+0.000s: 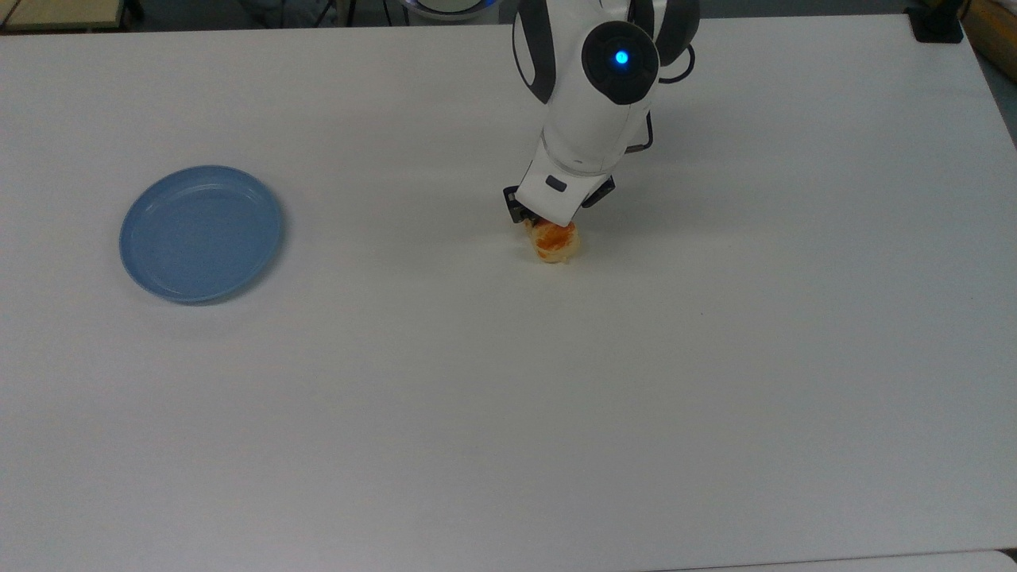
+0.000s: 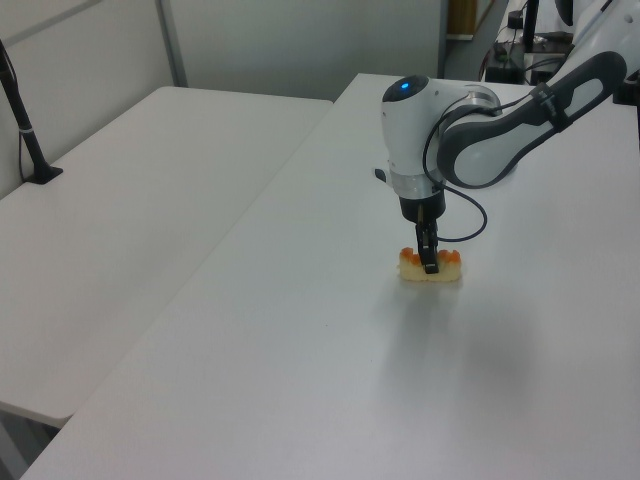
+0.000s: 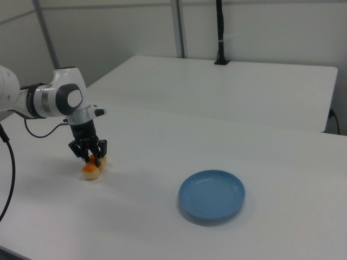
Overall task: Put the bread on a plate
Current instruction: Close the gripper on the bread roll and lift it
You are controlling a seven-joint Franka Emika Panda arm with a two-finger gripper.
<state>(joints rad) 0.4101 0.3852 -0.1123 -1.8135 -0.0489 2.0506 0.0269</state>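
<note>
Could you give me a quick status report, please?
Gripper down astride small tan bread with orange bumps, which sits on white table. Round light-blue plate empty, top view's left. Path clear.

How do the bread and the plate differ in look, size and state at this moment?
The bread is oblong, pale tan with orange bumps; the plate is round and light blue. The bread is much smaller. The end effector straddles the bread; the plate lies apart, empty. Both rest on the white table.
</note>
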